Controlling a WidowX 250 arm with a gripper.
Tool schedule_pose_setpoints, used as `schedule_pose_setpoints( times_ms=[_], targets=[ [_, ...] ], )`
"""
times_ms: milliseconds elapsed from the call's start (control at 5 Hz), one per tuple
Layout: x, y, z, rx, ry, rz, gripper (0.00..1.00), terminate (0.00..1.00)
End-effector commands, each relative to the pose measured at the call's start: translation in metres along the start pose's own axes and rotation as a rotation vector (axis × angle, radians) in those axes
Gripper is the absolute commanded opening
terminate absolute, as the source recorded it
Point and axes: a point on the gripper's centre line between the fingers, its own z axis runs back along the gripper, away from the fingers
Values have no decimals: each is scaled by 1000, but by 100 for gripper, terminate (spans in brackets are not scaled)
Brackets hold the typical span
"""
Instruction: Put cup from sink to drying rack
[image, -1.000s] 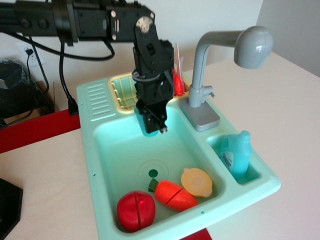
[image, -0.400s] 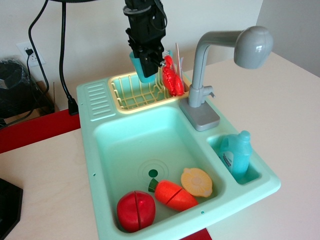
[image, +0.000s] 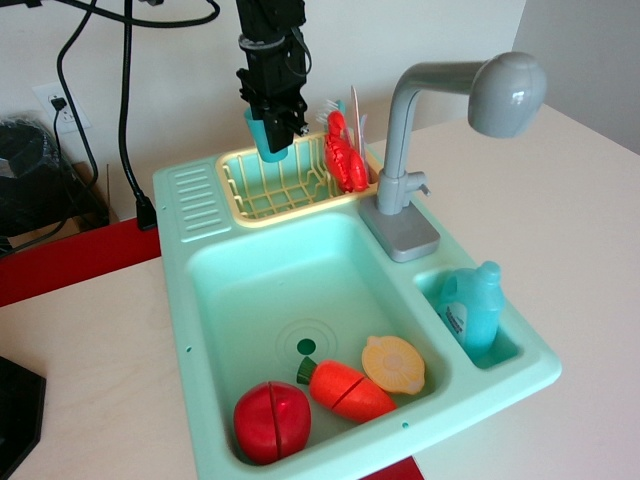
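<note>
Change: the gripper (image: 275, 128) has shifted left since the previous picture, carrying the cup (image: 268, 138) away from the red lobster toy (image: 345, 158).
Pincer: closed around the cup, which fills the gap between the jaws.
Cup place: held in the air over the drying rack (image: 262, 192), at 12 o'clock of the sink (image: 200, 290) basin.
Cup axis: upright, long axis vertical; which end is the mouth cannot be told.
</note>
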Motion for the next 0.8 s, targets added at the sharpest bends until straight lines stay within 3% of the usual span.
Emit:
schedule_pose_setpoints(
  times_ms=[0,600],
  targets=[
    [7,13,-4,6,-23,11,0,0],
    [3,8,-49,16,28,8,0,0]
  ],
)
